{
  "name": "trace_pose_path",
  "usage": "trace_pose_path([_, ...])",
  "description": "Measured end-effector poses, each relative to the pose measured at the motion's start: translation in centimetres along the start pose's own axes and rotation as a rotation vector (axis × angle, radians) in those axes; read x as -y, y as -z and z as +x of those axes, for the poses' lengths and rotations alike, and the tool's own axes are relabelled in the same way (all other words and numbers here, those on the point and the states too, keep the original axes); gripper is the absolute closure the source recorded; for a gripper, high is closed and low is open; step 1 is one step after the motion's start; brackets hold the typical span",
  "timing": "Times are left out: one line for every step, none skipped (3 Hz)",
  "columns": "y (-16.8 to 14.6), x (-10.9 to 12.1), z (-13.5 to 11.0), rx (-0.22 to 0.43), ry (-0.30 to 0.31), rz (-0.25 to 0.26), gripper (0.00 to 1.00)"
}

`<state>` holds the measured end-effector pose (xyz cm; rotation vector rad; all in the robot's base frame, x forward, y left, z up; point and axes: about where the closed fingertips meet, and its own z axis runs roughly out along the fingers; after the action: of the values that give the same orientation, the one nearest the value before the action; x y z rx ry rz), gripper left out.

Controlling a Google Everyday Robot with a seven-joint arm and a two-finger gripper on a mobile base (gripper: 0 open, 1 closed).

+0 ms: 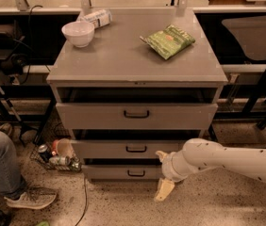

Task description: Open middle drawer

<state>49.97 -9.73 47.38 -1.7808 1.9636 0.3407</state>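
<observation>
While you look at the cabinet [133,62] head-on, the middle drawer [135,149] sits second from the top, between the wider top drawer [100,116] and the narrower bottom drawer [109,172]. Its front is plain grey metal, middling in height, with a small black handle [136,149] at its centre. A dark strip shows above its upper edge, and a deeper one shows above the top drawer, whose inside you cannot see.

Your gripper [162,173] hangs low at the right end of the drawer fronts, just below the right part of the middle drawer and close to the floor. It has hold of nothing. It is fully open.

On the cabinet's top, a white bowl [78,33] stands at the back left, and its contents are not visible to you. A can [97,18] lies on its side just behind it. A green snack bag [167,41] rests toward the back right.

On the floor left of the cabinet, a wire basket [41,161] holds a few cans and a cup. A person's leg and shoe [29,197] show at the left edge.
</observation>
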Motion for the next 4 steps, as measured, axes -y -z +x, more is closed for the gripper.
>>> trace_pose_path([-1.0,4.3,0.3,-0.078,0.118,0.125,0.0])
trace_pose_path([-1.3,8.5,0.2,-0.123,0.202,0.219,0.0])
trace_pose_path([-2.5,11.5,-0.1,-0.133,0.25,0.246,0.0])
trace_pose_path([-5.6,13.8,1.0,-0.111,0.237,0.206,0.02])
